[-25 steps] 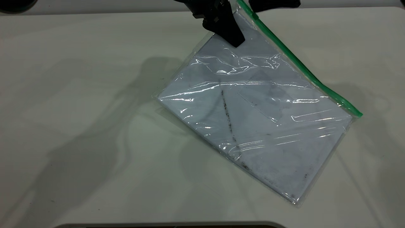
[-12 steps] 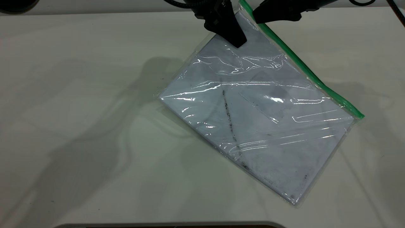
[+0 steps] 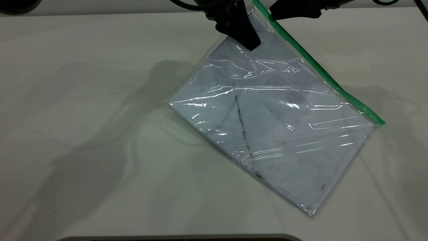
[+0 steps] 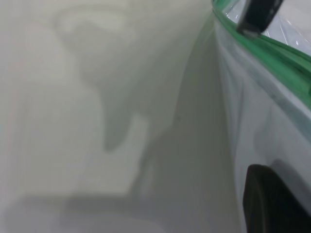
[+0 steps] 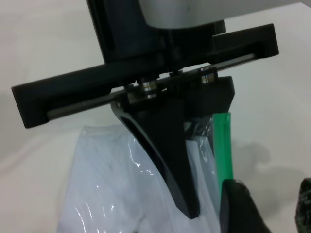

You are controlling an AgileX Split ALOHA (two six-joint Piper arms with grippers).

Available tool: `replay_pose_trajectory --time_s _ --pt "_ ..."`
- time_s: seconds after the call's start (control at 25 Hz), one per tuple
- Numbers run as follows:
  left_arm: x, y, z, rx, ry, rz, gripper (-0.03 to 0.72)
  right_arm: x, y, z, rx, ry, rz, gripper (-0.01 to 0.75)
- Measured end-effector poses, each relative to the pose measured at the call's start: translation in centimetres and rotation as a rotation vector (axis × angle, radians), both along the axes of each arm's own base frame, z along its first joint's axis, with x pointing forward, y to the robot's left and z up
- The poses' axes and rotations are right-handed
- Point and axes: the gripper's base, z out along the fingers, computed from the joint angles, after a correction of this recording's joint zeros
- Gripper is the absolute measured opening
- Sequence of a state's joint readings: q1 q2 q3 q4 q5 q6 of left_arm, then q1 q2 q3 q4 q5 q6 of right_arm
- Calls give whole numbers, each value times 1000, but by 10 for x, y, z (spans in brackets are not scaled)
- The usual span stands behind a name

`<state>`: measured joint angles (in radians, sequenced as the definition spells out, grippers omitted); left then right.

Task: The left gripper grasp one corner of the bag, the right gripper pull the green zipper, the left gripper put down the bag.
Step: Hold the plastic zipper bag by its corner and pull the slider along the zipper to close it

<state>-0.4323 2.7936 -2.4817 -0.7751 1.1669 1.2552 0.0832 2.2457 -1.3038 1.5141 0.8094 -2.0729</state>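
The bag (image 3: 274, 127) is a clear pouch with white sheets and a dark streak. It lies slanted on the table, with its far end raised. My left gripper (image 3: 251, 45) is shut on the bag's corner (image 3: 249, 20) by the far end of the green zipper (image 3: 317, 68). The right wrist view shows its closed jaws clamping the plastic (image 5: 182, 194). My right gripper (image 3: 273, 15) is open and hovers just beside the zipper's far end. The strip (image 5: 223, 145) lies next to one of its fingers (image 5: 238, 208), not between them. The slider tab is not visible.
The white table (image 3: 83, 100) spreads wide to the left and front of the bag. The bag's near corner (image 3: 312, 212) rests close to the front edge. In the left wrist view the zipper (image 4: 265, 46) runs under the right gripper's fingertip (image 4: 257, 14).
My right gripper has come into view from the far edge and lowered beside the zipper's far end. The bag has shifted very slightly; my left gripper keeps its hold.
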Motion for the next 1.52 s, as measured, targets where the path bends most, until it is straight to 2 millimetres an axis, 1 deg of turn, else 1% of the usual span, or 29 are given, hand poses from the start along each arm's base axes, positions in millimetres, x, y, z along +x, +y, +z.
replay_pose_trajectory --time_s 0.2,0.44,0.64,0.84,1.2,1.28,1.4,1.44,1.52 --pt "0 0 0 1 -1 0 53 0 3 -13 53 42 -4 327" --pt "0 0 0 0 0 0 53 -1 5 -10 93 35 16 326" --pt "0 0 0 0 0 0 53 -1 5 -10 88 24 27 282" --pt "0 0 0 0 0 0 53 -2 5 -11 75 23 43 204" --pt "0 0 0 0 0 0 53 -2 5 -12 64 19 46 196" --pt "0 0 0 0 0 0 53 -3 5 -15 60 22 51 164" --pt "0 0 0 2 -1 -1 53 -4 8 -20 52 32 59 56" --pt "0 0 0 2 -1 -1 53 -4 8 -20 53 32 58 38" --pt "0 0 0 2 -1 -1 53 -4 8 -20 60 33 53 36"
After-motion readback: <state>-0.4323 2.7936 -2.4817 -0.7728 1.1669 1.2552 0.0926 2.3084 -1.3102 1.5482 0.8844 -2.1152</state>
